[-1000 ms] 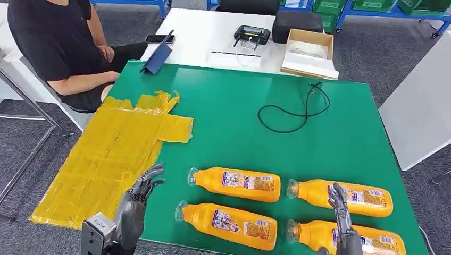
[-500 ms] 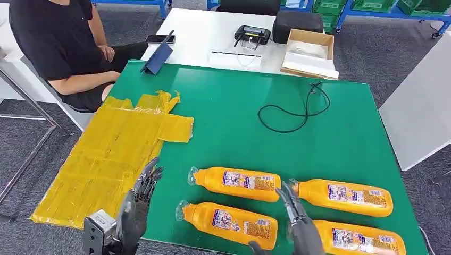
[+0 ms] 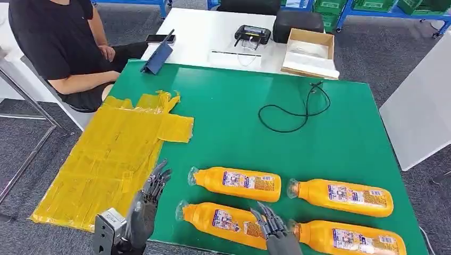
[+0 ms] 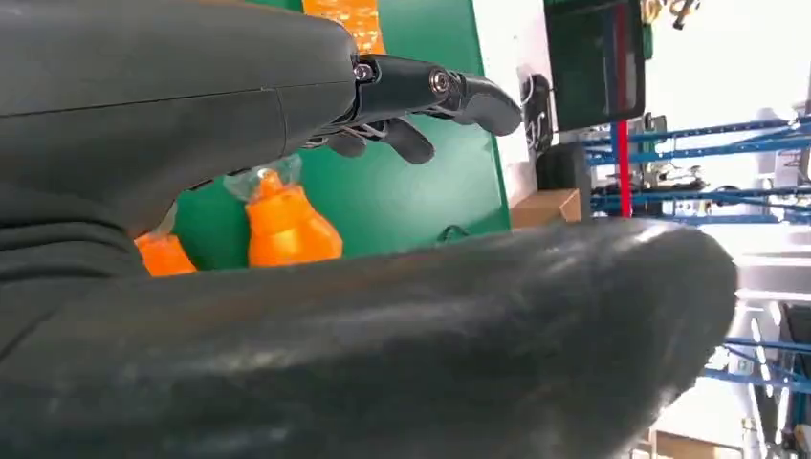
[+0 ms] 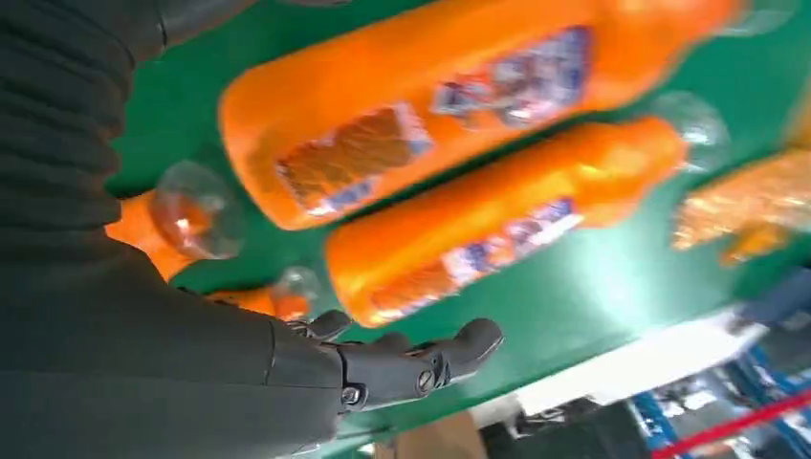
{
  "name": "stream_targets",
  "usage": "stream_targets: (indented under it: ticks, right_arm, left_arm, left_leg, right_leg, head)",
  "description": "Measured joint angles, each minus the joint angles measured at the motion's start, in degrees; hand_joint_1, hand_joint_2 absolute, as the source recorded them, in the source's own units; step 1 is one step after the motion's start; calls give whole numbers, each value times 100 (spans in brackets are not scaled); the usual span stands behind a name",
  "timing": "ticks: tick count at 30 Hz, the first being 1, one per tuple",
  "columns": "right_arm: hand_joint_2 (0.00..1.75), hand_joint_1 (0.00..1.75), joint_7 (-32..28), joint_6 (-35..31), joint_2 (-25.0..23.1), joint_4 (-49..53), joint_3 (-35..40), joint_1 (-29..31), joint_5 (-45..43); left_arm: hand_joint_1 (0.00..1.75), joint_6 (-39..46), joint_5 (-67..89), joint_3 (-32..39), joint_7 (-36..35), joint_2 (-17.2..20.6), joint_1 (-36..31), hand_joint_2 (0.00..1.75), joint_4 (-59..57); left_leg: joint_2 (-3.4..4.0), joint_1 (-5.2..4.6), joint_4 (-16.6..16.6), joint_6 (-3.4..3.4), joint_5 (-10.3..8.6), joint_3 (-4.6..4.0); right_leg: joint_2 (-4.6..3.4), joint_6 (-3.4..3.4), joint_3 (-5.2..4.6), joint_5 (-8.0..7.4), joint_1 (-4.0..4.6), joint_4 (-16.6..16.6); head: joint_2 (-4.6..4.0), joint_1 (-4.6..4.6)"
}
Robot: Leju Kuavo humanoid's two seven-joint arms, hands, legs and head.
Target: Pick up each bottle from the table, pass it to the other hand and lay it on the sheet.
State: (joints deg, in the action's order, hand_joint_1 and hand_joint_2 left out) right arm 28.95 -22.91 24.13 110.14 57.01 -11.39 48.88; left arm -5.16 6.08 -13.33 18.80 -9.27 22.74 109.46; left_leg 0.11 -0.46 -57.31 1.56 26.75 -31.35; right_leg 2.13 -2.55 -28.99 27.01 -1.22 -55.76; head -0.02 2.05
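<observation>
Beneath the right hand point(image 3: 274, 229), a bottle point(image 3: 228, 224) lies flat — cap leftward.

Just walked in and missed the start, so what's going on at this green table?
A humanoid robot is set to move four orange bottles onto a yellow sheet; none is on it yet. Its right robot hand hovers, fingers spread, over the near left bottle, holding nothing. Its left robot hand waits open by the sheet's edge. A person sits at the far corner.

Both robot hand units, L point(image 3: 150, 197) & R point(image 3: 272, 228), empty, fingers spread.
</observation>
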Motion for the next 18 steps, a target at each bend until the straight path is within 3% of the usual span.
stream_targets:
  ticks: [10,18]
  right_arm:
    - [175,0,1002,306,-76,-188,131,74,1537]
    - [175,0,939,356,-299,-264,-221,-55,1627]
  left_arm:
    - [0,-24,17,0,-24,24,124,0,0]
    - [0,-87,76,4,-29,33,198,0,0]
  left_leg:
    - [0,1,1,0,0,-2]
    - [0,0,1,1,-1,-3]
  right_leg:
    - [0,0,-2,0,1,0]
    - [1,0,0,0,0,0]
  head:
    - [0,-2]
    - [2,0]
